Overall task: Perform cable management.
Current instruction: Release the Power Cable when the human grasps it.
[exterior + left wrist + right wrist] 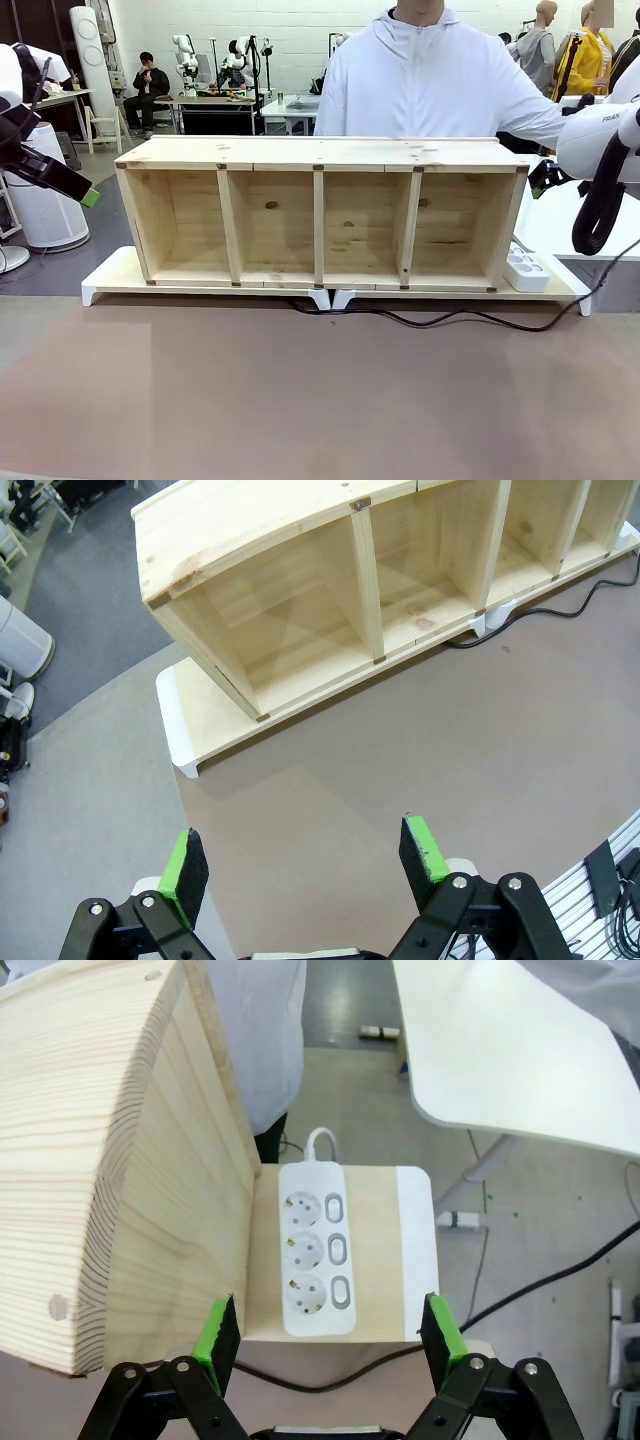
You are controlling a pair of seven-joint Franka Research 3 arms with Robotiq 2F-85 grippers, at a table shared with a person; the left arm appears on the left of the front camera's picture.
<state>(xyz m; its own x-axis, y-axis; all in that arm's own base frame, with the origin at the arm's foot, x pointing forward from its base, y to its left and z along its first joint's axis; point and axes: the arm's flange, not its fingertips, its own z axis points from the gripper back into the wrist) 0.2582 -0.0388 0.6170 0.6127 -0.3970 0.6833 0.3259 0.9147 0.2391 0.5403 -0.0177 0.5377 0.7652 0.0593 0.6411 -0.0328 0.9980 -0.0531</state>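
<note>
Handling: The cable [430, 319] looks light, limp and thin, likely to sag and trail when lifted; its smooth black jacket may slide between pads, so a firm pinch seems called for.
Where to grip: A free stretch lying flat on the brown table [300, 400], just in front of the white base board [110, 280], looks the easiest hold. The part running under the board's front edge looks harder to reach.
Appearance: A long black cord, far thinner than either arm. It snakes along the tabletop from near the gap between the two white boards toward the table's right edge. The plug cannot be made out.
Cable by the strip: In the right wrist view the cable [330, 1368] passes just below the near edge of the board carrying the white power strip [317, 1250].
Left gripper [305, 855]: Spread wide and empty, hanging above bare tabletop near the shelf's left end.
Right gripper [328, 1330]: Spread wide, holding nothing, poised over the power strip beside the right end wall of the wooden shelf [320, 210].
Person: Standing at the table's far edge behind the shelf.
</note>
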